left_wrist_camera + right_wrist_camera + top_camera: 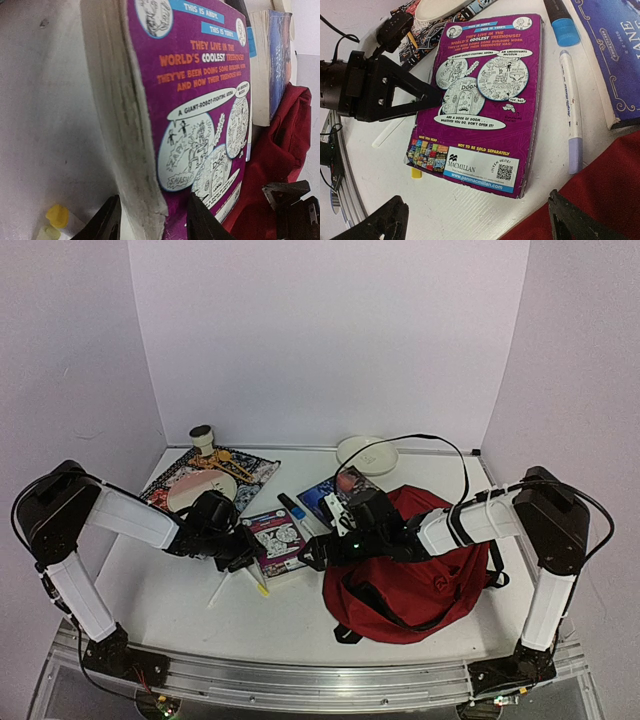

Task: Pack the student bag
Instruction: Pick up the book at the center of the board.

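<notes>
White table (160,590): one student bag (420,585), one purple book (277,543), one blue book (322,500).

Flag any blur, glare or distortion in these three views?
Top external: even soft light, sharp, no harsh glare. Left wrist: purple book fills the frame, page edge soft, perspective steeply skewed. Right wrist: cover print crisp, wide-angle bowing near edges, right end effector a dark silhouette at the bottom corners.

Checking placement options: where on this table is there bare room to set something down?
Bare table lies along the front edge, between the left arm and the student bag. A smaller strip runs by the back wall between the patterned mat and white dish. The middle, around the purple book, blue book and markers, is crowded.
</notes>
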You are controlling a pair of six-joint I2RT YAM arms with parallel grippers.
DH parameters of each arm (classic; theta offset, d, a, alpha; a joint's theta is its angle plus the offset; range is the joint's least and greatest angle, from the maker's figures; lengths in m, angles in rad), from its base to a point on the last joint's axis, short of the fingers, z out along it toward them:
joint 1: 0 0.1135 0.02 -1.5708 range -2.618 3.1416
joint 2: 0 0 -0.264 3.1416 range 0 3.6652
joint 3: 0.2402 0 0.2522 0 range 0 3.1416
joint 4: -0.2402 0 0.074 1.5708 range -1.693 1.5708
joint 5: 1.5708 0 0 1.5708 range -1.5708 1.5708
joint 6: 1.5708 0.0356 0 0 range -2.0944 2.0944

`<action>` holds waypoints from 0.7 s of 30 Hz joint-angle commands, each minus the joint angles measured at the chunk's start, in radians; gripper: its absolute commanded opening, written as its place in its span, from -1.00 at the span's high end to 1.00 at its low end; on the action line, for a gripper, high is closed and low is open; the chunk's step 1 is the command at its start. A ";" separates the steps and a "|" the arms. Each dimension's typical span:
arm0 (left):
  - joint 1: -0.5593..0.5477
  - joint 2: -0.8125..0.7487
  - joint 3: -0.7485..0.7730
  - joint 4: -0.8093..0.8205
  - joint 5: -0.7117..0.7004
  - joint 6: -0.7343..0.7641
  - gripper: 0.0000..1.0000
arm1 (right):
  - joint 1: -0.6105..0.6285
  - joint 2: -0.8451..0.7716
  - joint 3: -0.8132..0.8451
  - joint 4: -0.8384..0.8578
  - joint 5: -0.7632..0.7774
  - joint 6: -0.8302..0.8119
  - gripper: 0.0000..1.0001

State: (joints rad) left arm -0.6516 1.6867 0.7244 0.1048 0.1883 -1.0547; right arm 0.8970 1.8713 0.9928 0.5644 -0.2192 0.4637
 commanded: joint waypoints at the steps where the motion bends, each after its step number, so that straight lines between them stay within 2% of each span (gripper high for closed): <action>1: -0.013 0.043 0.063 -0.002 0.003 0.032 0.19 | -0.004 -0.010 0.033 -0.015 0.008 -0.006 -0.95; 4: -0.017 0.055 0.069 -0.001 0.008 0.032 0.44 | -0.003 -0.007 0.033 -0.015 0.009 -0.006 -0.94; 8: -0.017 0.035 0.066 -0.001 0.004 0.024 0.96 | -0.004 -0.009 0.029 -0.015 0.018 -0.027 -0.94; 17: -0.004 -0.042 0.058 0.048 0.041 -0.040 1.00 | -0.004 -0.024 0.016 -0.015 0.052 -0.046 -0.95; 21: 0.003 -0.094 0.055 0.053 0.050 -0.055 1.00 | -0.004 -0.038 0.007 -0.010 0.052 -0.103 -0.96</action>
State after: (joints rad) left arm -0.6578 1.6831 0.7708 0.1045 0.2165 -1.0889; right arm 0.8970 1.8713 0.9940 0.5610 -0.1854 0.4279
